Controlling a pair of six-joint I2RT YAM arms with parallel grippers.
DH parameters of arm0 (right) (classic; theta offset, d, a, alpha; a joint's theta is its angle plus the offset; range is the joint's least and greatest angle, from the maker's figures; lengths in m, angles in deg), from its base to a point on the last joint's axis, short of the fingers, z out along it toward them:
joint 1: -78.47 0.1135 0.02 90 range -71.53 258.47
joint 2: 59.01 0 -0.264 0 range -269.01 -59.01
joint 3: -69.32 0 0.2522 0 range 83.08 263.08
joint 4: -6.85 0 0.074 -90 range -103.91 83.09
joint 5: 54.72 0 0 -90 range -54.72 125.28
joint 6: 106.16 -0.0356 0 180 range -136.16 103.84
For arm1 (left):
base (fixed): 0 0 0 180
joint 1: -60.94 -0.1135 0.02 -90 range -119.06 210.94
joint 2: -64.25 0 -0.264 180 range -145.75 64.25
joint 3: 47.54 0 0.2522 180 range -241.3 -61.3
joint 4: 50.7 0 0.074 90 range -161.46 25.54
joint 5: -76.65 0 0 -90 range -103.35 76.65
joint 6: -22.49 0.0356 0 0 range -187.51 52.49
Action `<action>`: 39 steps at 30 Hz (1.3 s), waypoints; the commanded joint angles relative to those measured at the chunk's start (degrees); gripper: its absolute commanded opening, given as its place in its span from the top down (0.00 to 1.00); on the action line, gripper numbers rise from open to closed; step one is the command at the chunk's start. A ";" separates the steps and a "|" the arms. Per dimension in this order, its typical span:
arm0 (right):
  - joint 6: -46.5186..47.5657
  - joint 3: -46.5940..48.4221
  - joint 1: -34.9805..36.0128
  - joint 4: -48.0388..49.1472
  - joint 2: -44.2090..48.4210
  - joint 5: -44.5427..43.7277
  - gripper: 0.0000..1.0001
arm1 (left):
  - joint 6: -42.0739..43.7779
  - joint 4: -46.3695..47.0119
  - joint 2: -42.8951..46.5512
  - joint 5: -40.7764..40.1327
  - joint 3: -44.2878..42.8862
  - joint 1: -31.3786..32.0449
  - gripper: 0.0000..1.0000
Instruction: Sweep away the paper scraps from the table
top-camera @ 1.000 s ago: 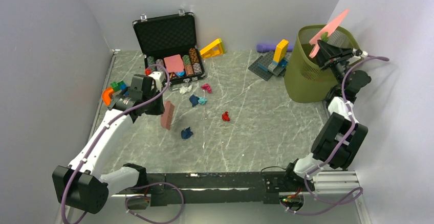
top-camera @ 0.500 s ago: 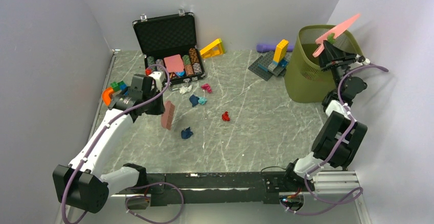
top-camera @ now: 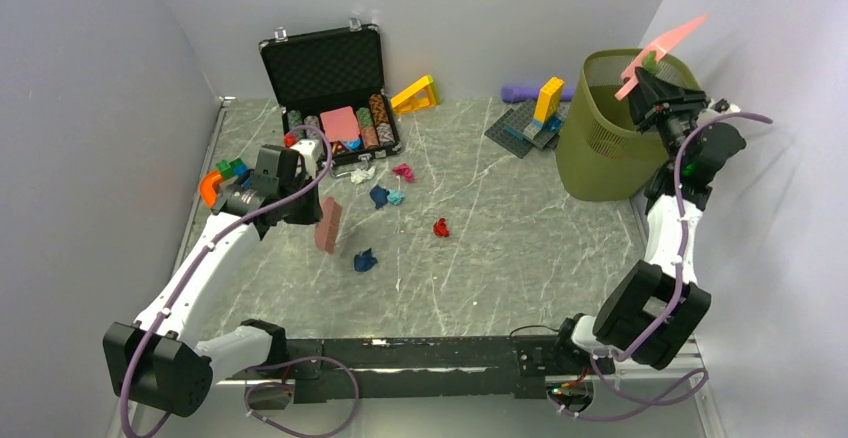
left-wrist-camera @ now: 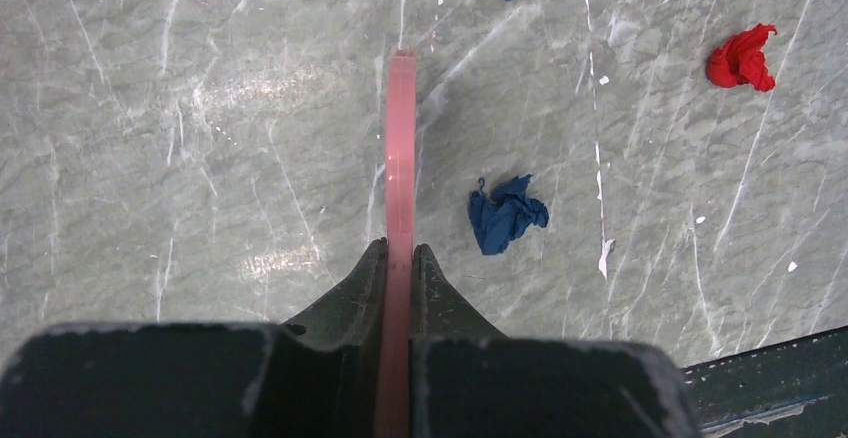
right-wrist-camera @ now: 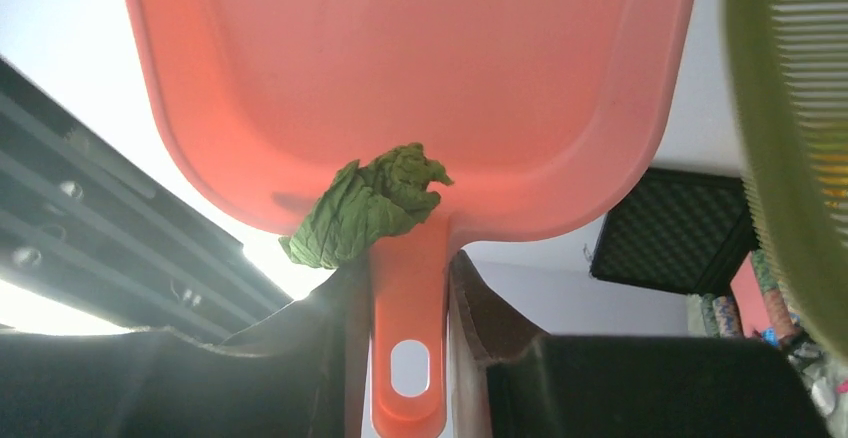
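Observation:
Paper scraps lie on the table [top-camera: 520, 248]: white [top-camera: 362, 173], magenta [top-camera: 403, 171], navy [top-camera: 379, 195], teal [top-camera: 396, 197], red [top-camera: 441, 227] and another navy one [top-camera: 365, 260]. My left gripper [top-camera: 316, 212] is shut on a pink brush, held on edge just left of the navy scrap [left-wrist-camera: 508, 214]; the red scrap [left-wrist-camera: 742, 57] lies farther right. My right gripper [top-camera: 650, 86] is shut on the handle of a pink dustpan [top-camera: 662, 44], raised over the olive bin [top-camera: 600, 138]. A green scrap [right-wrist-camera: 365, 206] sits in the pan by the handle.
An open black case [top-camera: 325, 73] with poker chips stands at the back left. Nearby are a yellow wedge [top-camera: 415, 94], toy blocks on a dark plate [top-camera: 528, 123], a purple object [top-camera: 520, 92] and orange and green blocks [top-camera: 218, 178]. Grey walls close in on three sides.
The right arm has lifted and swung the dustpan up and to the right above the bin, flattening its tilt. The left arm and brush have not moved.

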 commanded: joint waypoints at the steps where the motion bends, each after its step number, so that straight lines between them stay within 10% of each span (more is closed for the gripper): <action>1: -5.89 -9.43 -0.56 1.35 -0.94 -1.94 1.00 | 0.76 1.80 1.14 1.12 0.23 -0.24 1.00; 23: 0.31 3.66 -0.80 -0.46 -4.40 5.93 1.00 | 0.71 1.97 1.50 1.64 0.38 -0.28 1.00; 30: 25.19 15.93 -0.75 -34.91 -3.20 -1.34 1.00 | 0.77 1.98 1.49 2.04 0.49 -0.25 1.00; 39: 49.41 33.70 6.31 -56.97 -7.47 -11.56 1.00 | 0.71 2.06 1.41 2.29 0.43 -0.30 1.00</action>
